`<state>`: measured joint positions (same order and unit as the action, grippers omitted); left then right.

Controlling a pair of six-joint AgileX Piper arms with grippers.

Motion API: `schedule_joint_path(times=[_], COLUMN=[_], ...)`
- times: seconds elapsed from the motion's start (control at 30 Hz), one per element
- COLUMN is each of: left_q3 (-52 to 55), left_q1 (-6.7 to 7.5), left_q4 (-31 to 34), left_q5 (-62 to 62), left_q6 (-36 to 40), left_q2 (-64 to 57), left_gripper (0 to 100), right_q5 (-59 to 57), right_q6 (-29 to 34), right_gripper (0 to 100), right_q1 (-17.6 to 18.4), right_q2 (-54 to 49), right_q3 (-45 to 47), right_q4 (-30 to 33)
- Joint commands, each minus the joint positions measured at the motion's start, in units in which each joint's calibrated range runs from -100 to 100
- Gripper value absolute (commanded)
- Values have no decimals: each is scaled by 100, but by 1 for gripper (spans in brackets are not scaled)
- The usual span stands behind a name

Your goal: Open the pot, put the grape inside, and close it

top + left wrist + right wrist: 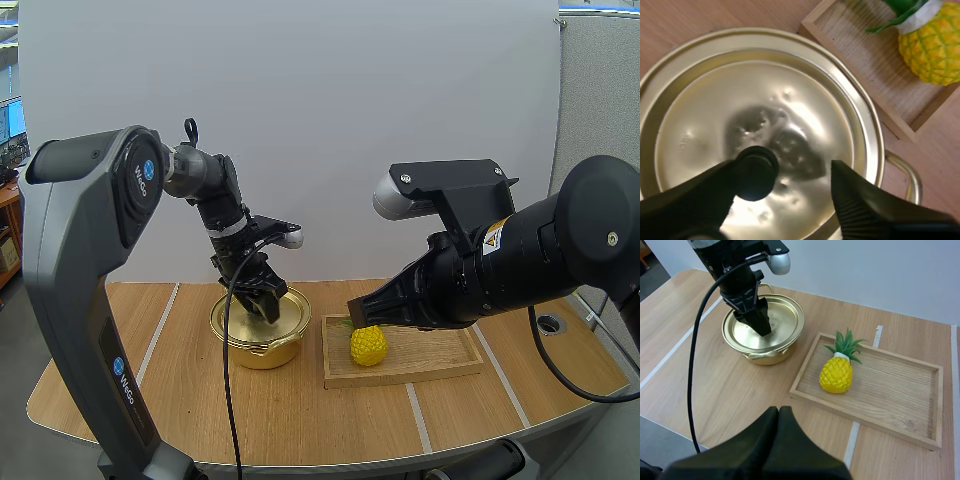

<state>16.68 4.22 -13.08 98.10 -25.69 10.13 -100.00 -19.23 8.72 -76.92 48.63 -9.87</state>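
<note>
Left wrist view: left gripper (785,172) sits right over the shiny gold metal lid (790,90) of the gold metal pot (258,348). Its fingers (865,210) are spread apart, gripping nothing. The small black round knob (756,172) is between them, against one finger with a clear gap to the other. Lid is on, so the pot is closed.

My read: thin metal lid, light and rigid, with a slick rim, so the knob is the only sensible grab point. Centre on it before closing or it may skew out.

Other arm: right gripper (778,415) has its fingers pressed together in one wedge, empty, above the light wooden surface (700,390). The pale wooden tray (900,390) lies beyond the tips.

Fruit on the tray is a yellow toy pineapple with green leaves (836,374), not grapes. Probably light, with a glossy skin. Grip across the body, not the leaves.
</note>
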Motion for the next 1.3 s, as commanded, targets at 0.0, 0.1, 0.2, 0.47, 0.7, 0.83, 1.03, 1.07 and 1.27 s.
schedule_joint_path(times=[0.0, 0.1, 0.2, 0.47, 0.7, 0.83, 1.03, 1.07, 1.27], left_q3=[75, -8, -220, -443, -429, -210, 643, 769, 1525], left_q1=[16, 16, 16, 16, 16, 16, 16, 16, 16], left_q4=[-126, -126, -100, 16, 421, 435, 435, 435, 435], left_q5=[190, 190, 190, 190, 190, 190, 190, 190, 190], left_q6=[14, 14, 70, 167, 411, 467, 489, 502, 647], left_q2=[-101, -297, -585, -1703, -2877, -3552, -4616, -4769, -5897], left_gripper=[100, 100, 100, 100, 100, 100, 100, 100, 100], right_q5=[0, 0, 0, 0, 0, 0, 0, 0, 0], right_q6=[-53, -53, -53, -53, -53, -53, -53, -53, -53], right_gripper=[0, 0, 0, 0, 0, 0, 0, 0, 0], right_q1=[-23, -23, -23, -23, -23, -23, -23, -23, -23], right_q2=[-59, -59, -59, -59, -59, -59, -59, -59, -59], right_q3=[2, 2, 2, 2, 2, 2, 2, 2, 2], right_q4=[-17, -17, -17, -17, -17, -17, -17, -17, -17])
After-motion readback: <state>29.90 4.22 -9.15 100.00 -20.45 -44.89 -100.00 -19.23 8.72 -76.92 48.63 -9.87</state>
